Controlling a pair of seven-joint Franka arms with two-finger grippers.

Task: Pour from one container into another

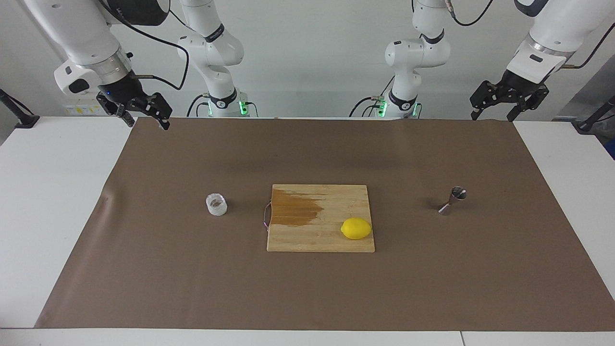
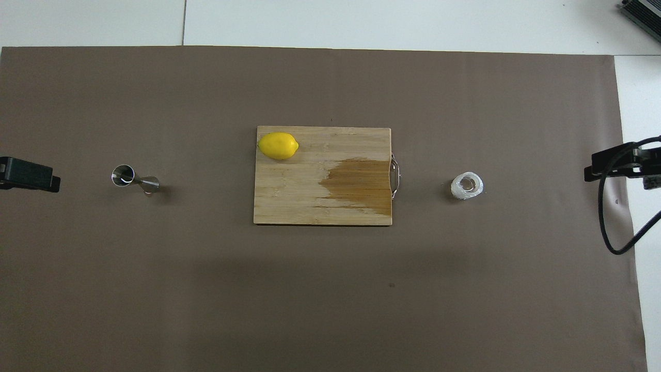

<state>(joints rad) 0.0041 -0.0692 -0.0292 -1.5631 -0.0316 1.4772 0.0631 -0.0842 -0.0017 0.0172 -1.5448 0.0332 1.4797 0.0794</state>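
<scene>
Brown paper (image 1: 144, 269) covers the table's middle, and on it a wooden cutting board (image 1: 331, 240) carries a dark wet stain and a lemon (image 1: 356, 228) at the corner farthest from the robots. Both arms wait raised: the right gripper (image 1: 144, 115) hangs over the paper's edge at its own end with fingers spread and empty, and the left gripper (image 1: 497, 109) hangs likewise, fingers apart, holding nothing. Well apart from either set of fingers, the clear cup (image 1: 216, 204) stands upright toward the right arm's end and the steel jigger (image 1: 452, 201) toward the left arm's end.
</scene>
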